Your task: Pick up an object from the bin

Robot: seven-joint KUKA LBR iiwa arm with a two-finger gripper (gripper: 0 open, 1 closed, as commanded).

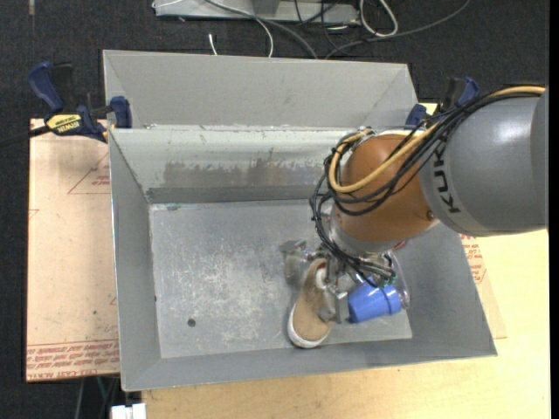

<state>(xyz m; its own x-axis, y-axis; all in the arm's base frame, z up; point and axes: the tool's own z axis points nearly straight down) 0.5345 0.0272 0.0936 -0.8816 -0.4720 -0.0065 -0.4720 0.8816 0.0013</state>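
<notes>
pincer [332, 286] low over a tan shoe [305, 323] beside a blue cylinder [374, 304].

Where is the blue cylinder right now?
In the camera view, the blue cylinder lies by the bin's near wall, right of the gripper and the tan shoe.

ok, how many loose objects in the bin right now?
2 in view: a tan shoe at the lower right of the bin, by the gripper, and a blue cylinder just right of it. The arm may hide more.
</notes>
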